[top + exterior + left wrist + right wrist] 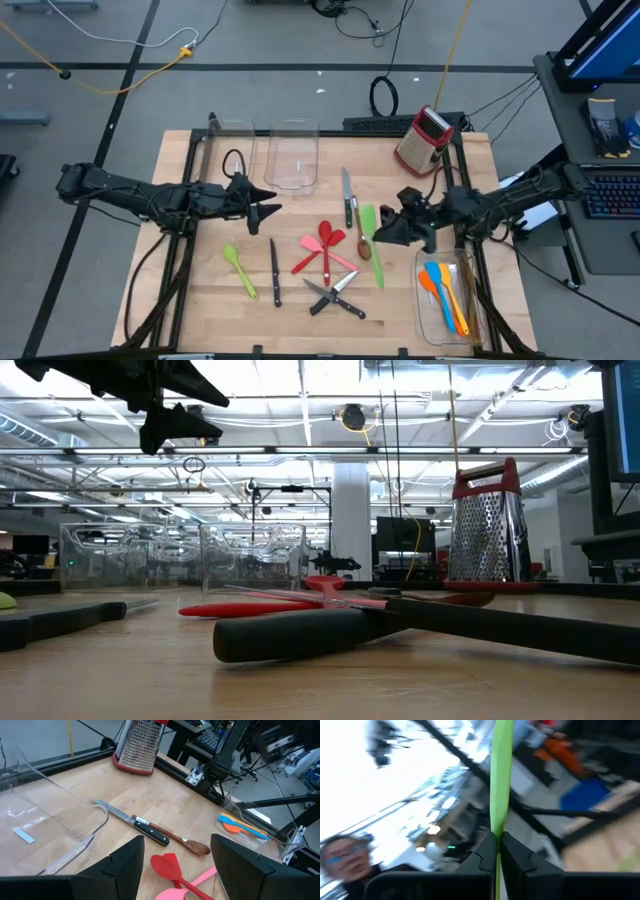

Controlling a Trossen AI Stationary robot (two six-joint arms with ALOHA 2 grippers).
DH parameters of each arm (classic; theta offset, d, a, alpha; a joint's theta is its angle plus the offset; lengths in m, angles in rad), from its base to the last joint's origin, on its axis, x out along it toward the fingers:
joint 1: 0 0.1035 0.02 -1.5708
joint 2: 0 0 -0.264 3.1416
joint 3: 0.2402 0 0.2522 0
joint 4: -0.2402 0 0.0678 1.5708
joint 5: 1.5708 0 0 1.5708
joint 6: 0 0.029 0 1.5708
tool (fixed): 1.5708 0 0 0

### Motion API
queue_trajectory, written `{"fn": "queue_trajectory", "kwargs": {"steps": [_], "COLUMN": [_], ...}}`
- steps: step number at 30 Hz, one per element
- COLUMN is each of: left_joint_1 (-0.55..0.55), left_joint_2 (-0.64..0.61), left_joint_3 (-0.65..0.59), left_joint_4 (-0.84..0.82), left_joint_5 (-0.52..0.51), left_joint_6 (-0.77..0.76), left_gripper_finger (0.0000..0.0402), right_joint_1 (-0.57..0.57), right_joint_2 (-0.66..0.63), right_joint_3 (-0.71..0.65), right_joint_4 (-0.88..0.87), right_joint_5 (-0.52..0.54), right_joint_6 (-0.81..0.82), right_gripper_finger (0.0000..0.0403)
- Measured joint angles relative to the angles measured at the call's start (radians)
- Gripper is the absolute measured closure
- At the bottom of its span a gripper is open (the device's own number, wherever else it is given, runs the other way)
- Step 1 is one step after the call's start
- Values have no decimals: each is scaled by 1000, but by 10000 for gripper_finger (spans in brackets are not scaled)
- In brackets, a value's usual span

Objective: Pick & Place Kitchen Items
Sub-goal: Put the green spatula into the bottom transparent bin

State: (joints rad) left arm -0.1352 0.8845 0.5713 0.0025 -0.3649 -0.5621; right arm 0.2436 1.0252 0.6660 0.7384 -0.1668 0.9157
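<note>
Right now the right gripper is clamped on the thin handle of the green spatula, which the right wrist view shows running straight out from between its fingers. Seen from above, the spatula's long axis lies roughly front to back on the table's right half, just beside the clear bin holding the orange, blue and yellow utensils. That bin sits close to the right arm, towards the table's front edge, so my guess is the spatula goes there, turned lengthwise to match the bin. Over the table's left half, the left gripper waits with fingers spread, empty. It points towards the knife, brown spoon and red spatulas in the middle.
</note>
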Motion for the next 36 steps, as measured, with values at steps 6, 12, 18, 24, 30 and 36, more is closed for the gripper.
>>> {"fn": "queue_trajectory", "kwargs": {"steps": [6,12,18,24,30,36], "left_joint_1": [0,0,0,0,0,0], "left_joint_2": [0,0,0,0,0,0], "left_joint_3": [0,0,0,0,0,0], "left_joint_4": [0,0,1,1,1,0], "left_joint_5": [0,0,0,-1,-1,-2], "left_joint_6": [0,-1,-23,-24,-21,-19], "left_gripper_finger": [167,167,167,167,167,167], "right_joint_1": [0,0,1,1,1,1], "right_joint_2": [0,0,0,0,0,-1], "right_joint_3": [-68,-108,-109,-109,-109,-109], "right_joint_4": [275,428,496,545,566,600], "right_joint_5": [-134,-222,-305,-336,-414,-519], "right_joint_6": [-16,-28,-83,-145,-302,-470], "right_gripper_finger": [403,403,403,403,403,403]}}
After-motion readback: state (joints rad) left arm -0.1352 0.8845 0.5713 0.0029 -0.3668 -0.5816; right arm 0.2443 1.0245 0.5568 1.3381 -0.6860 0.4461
